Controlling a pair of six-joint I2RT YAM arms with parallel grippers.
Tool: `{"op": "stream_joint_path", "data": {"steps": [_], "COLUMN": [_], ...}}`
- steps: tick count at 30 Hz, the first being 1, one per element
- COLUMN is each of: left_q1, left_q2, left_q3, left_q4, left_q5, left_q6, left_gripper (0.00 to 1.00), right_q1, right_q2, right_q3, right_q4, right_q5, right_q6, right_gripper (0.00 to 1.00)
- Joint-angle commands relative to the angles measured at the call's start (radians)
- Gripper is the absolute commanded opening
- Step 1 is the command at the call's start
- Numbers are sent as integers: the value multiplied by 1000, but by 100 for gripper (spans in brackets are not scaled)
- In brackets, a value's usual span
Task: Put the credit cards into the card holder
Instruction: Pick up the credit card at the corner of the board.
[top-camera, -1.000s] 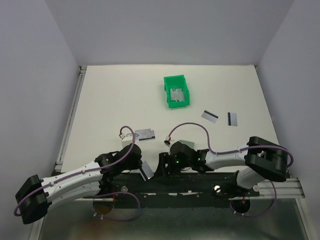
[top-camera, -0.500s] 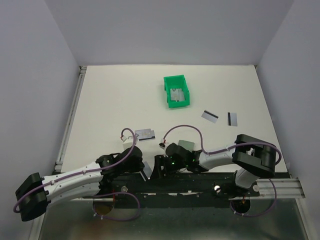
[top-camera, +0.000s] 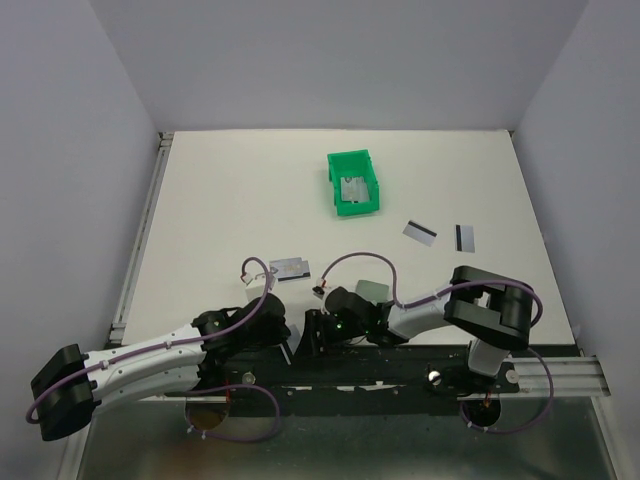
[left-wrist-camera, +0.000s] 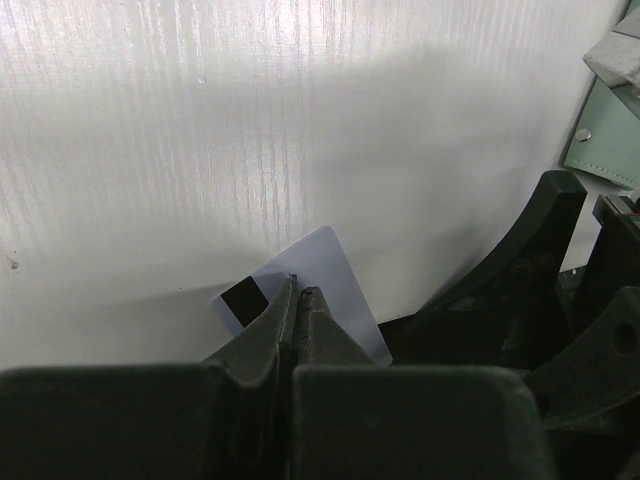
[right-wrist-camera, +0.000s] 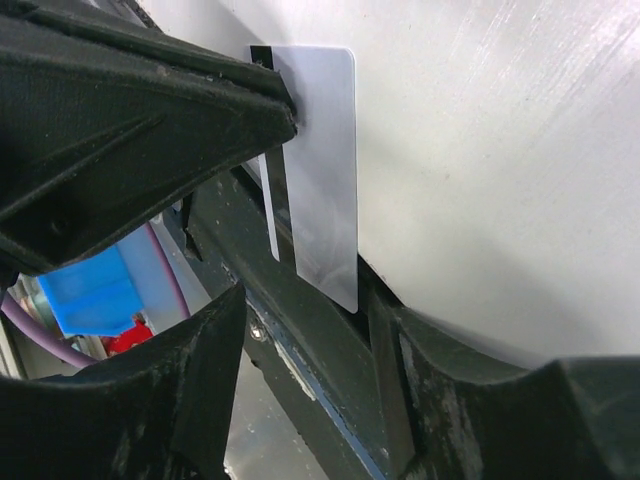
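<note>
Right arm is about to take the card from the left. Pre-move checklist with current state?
1. Left gripper shut on credit card: ok.
2. Right gripper jaws open: ok.
3. Card's free end exposed past the left fingers: ok.
4. Card lined up between the right jaws: ok.
5. Card holder open, pocket exposed: cannot tell.
6. All cards stowed: not ok, several loose cards lie outside the holder.

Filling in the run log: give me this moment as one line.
left gripper: shut on credit card | right gripper: open, jaws facing that card | card holder: on table by right arm
</note>
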Motion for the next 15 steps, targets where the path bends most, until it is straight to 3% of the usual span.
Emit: {"op": "stream_joint_path", "data": {"steps": [1, 8, 15], "left_q1": [-8, -8, -10], "left_q2": [7, -5, -39], "left_q3": [-36, -42, -41], "left_q4": [-58, -65, -74], "left_q5": [25, 23, 14], "left_q6": [-10, -18, -28], "left_gripper": [0, 0, 0], "right_q1": [-3, -1, -1], "right_q2": [64, 87, 52], "right_q3": [-9, -26, -32], "right_q4": [42, 110, 103], "right_q5": [73, 108, 163], "right_q6": [37, 79, 63], "right_gripper": [58, 45, 18]}}
